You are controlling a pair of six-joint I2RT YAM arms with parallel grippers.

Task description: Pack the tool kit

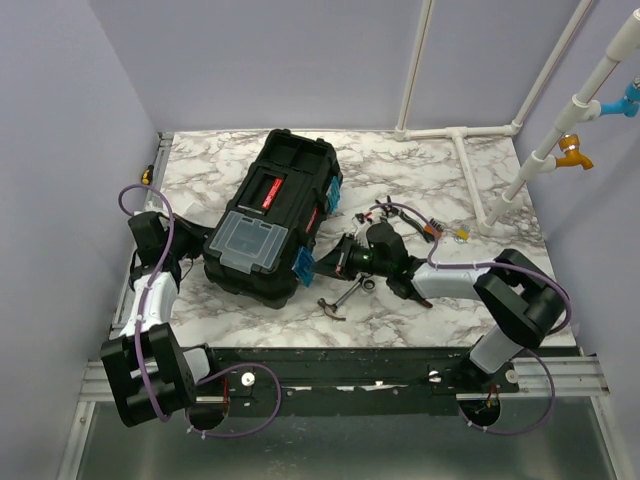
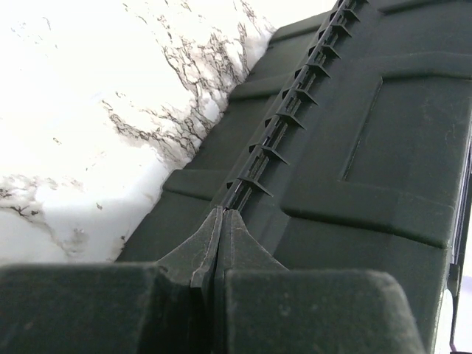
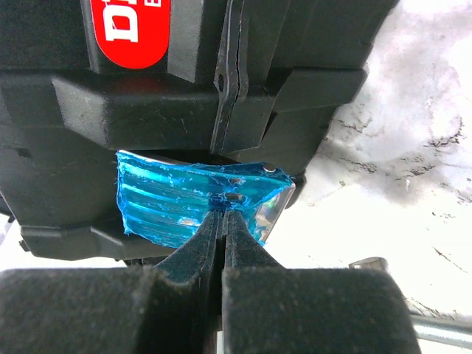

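The black tool box (image 1: pixel 270 215) lies on the marble table with its lid down. It fills the left wrist view (image 2: pixel 369 147) and the right wrist view (image 3: pixel 184 96). My left gripper (image 1: pixel 198 252) is shut and empty, its tips (image 2: pixel 221 215) against the box's hinge seam on the left side. My right gripper (image 1: pixel 322 262) is shut, its tips (image 3: pixel 223 215) pressed against the lower edge of the near blue latch (image 3: pixel 184 203), which also shows in the top view (image 1: pixel 303 266). A second blue latch (image 1: pixel 335 190) sits further back.
A hammer (image 1: pixel 343 298) lies on the table just under my right arm; its metal shaft shows in the right wrist view (image 3: pixel 439 330). Several small tools with wires (image 1: pixel 415 222) lie right of the box. White pipes (image 1: pixel 470 150) run along the back right.
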